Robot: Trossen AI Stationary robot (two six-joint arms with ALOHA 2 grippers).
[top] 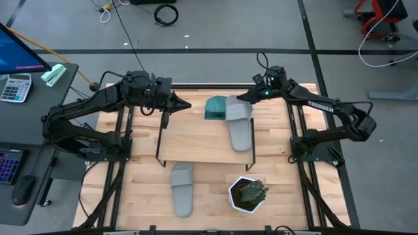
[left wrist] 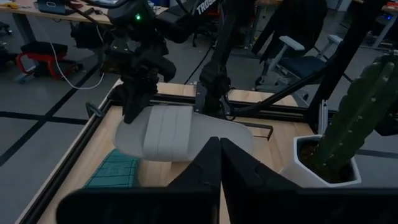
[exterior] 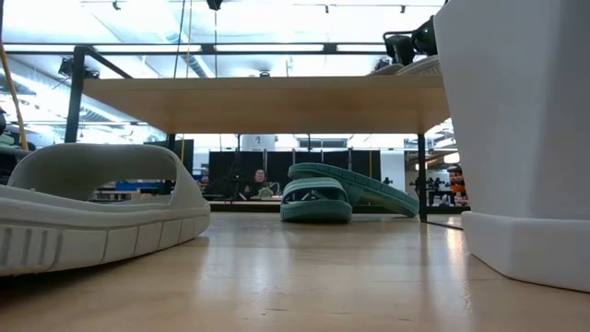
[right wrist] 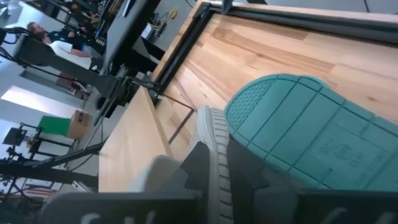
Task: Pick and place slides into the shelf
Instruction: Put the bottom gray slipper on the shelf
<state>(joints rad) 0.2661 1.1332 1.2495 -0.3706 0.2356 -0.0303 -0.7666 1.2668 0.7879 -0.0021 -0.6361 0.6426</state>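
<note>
From above, the right pincer [top: 243, 98] is pinching the far end of a grey sandal [top: 239, 124] lying on the shelf [top: 196, 140], long axis running far to near; a teal sandal [top: 214, 108] sits just left of that end. The left pincer [top: 181, 104], pressed together, is waiting at the shelf's far left corner. Another grey sandal [top: 182, 189] is lying on the worktop [top: 111, 189], near side.

Level view: the teal sandal [exterior: 318, 194] is resting beyond the shelf.

Right wrist: fingers [right wrist: 193, 165] are clamping the grey rim [right wrist: 214, 149].
</note>
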